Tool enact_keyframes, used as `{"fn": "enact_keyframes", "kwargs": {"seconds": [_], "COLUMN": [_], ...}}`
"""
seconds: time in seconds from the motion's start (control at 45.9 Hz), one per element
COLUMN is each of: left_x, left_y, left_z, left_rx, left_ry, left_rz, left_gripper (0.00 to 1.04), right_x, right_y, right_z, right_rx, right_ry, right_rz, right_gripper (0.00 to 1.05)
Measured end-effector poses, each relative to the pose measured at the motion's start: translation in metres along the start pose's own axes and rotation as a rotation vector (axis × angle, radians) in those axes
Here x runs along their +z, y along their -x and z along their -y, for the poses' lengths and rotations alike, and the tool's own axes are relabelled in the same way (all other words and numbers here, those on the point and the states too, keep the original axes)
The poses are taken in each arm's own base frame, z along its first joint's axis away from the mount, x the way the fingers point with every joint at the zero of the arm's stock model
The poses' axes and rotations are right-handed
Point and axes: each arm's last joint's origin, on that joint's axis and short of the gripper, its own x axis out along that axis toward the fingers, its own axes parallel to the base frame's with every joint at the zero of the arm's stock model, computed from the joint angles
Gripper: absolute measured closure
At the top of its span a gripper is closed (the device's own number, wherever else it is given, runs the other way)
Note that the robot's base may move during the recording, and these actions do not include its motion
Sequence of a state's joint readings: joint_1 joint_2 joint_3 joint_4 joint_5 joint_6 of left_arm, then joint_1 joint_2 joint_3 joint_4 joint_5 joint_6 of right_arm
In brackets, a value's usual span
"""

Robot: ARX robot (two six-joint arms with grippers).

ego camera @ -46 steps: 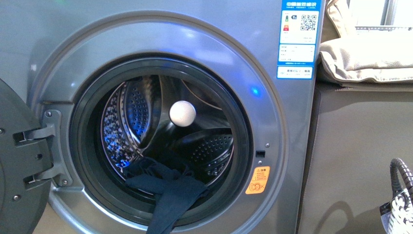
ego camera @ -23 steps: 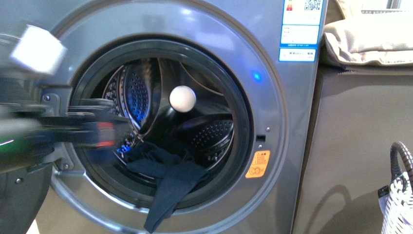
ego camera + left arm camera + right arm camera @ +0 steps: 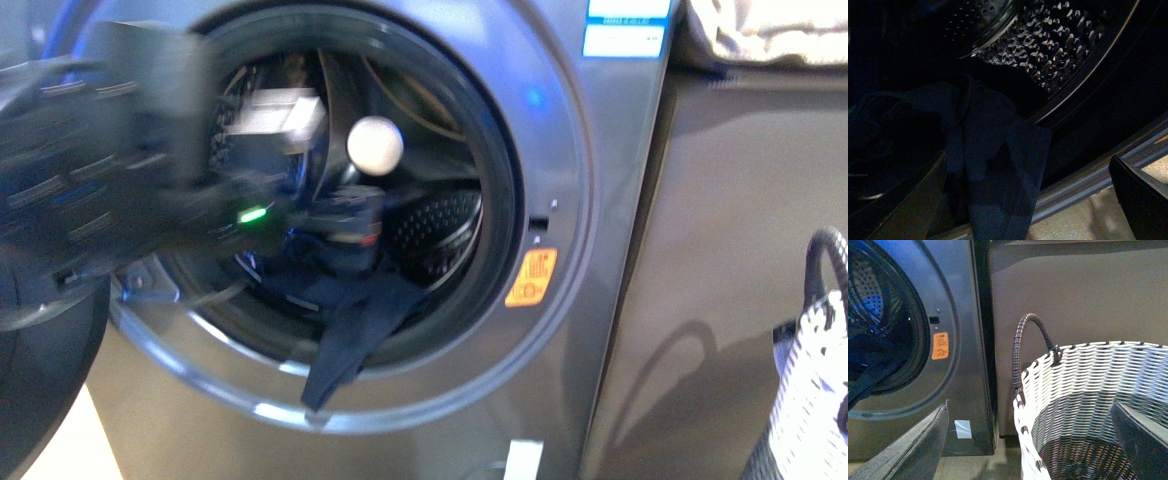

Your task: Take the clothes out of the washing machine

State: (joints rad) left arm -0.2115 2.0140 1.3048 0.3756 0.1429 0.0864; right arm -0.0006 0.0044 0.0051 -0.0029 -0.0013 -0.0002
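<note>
The grey washing machine (image 3: 600, 200) stands with its round door swung open at the left. Dark navy clothes (image 3: 352, 312) lie in the drum mouth, one end hanging over the rim. My left gripper (image 3: 345, 225), blurred, reaches into the opening just above them. In the left wrist view the clothes (image 3: 993, 165) lie between the spread fingers of the open left gripper (image 3: 1028, 170), with the perforated drum (image 3: 1048, 45) behind. The right gripper (image 3: 1029, 407) is open and empty over the basket rim, and does not show in the front view.
A white ball (image 3: 375, 145) sits inside the drum. The woven white-and-grey basket (image 3: 1088, 375) with a dark handle stands on the floor right of the machine, against a brown cabinet (image 3: 730, 230). The open door (image 3: 40, 380) juts out at the lower left.
My left arm has swung in from the left edge and into the drum opening above the clothes. The front view has shifted downward. The clothes have not moved.
</note>
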Motion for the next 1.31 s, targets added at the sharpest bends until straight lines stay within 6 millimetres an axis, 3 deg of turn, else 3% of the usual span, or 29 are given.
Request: {"fn": "enact_keyframes", "kwargs": {"seconds": [0.262, 0.697, 0.85, 1.002, 1.308], "left_x": [0.01, -0.006, -0.018, -0.045, -0.048], "left_y": [-0.044, -0.112, -0.126, -0.139, -0.135], "left_z": [-0.004, -0.035, -0.04, -0.043, -0.046], "left_rx": [-0.003, 0.034, 0.041, 0.041, 0.022], "left_ry": [-0.048, -0.105, -0.1, -0.073, 0.02], "left_rz": [-0.058, -0.164, -0.231, -0.332, -0.434], "left_gripper": [0.06, 0.06, 0.06, 0.06, 0.06], "right_x": [0.0, 0.0, 0.0, 0.0, 0.0], "right_y": [0.0, 0.0, 0.0, 0.0, 0.0], "right_z": [0.0, 0.0, 0.0, 0.0, 0.0], "right_rx": [0.0, 0.0, 0.0, 0.0, 0.0], "right_ry": [0.0, 0.0, 0.0, 0.0, 0.0], "right_rz": [0.0, 0.0, 0.0, 0.0, 0.0], "right_gripper": [0.07, 0.07, 0.07, 0.07, 0.07]}}
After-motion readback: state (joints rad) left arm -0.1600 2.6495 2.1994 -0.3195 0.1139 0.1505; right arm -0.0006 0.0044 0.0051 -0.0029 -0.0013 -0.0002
